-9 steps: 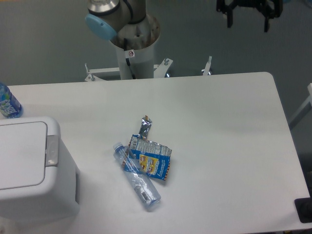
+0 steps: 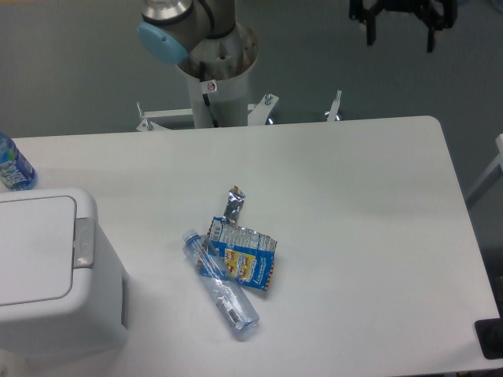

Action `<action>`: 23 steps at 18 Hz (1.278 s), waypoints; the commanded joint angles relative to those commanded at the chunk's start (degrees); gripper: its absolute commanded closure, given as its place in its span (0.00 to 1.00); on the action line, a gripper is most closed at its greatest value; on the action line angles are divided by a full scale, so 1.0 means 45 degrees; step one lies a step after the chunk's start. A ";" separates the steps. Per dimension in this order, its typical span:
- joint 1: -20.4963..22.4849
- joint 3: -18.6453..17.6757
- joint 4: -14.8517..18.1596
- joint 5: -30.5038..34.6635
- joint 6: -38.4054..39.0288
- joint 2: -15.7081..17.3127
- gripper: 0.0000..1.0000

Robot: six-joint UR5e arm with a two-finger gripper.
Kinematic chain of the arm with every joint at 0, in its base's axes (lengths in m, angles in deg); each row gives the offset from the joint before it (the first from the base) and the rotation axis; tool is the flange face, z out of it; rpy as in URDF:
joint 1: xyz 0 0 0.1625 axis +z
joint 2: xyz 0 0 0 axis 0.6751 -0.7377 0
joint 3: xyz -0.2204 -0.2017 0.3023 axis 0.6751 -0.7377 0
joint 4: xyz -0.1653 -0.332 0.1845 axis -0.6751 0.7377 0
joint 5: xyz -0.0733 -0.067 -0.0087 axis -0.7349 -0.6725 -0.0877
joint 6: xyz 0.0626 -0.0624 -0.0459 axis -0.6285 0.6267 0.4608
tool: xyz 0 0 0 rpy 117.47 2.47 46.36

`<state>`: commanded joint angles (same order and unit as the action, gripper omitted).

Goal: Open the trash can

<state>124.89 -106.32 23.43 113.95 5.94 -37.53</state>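
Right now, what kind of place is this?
Probably a robotics lab: a robot arm's base is bolted behind a white table, where a trash can and staged litter like a plastic bottle sit.

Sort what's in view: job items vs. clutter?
Job: trash can, lid shut; its grey push-button tab; tool, top right, open, far from the can.

Clutter: empty clear bottle, blue snack bag, silver wrapper, blue-labelled bottle at left edge.
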 joint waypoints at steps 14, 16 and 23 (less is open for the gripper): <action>-0.3514 0.0019 -0.1560 -0.0801 0.6891 -0.0800 0.00; -0.4236 0.0175 -0.2087 -0.0801 0.8706 -0.1092 0.00; -0.6834 0.1755 -0.3083 -0.0781 1.4039 -0.3259 0.00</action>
<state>94.13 -98.42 9.55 110.43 69.12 -52.20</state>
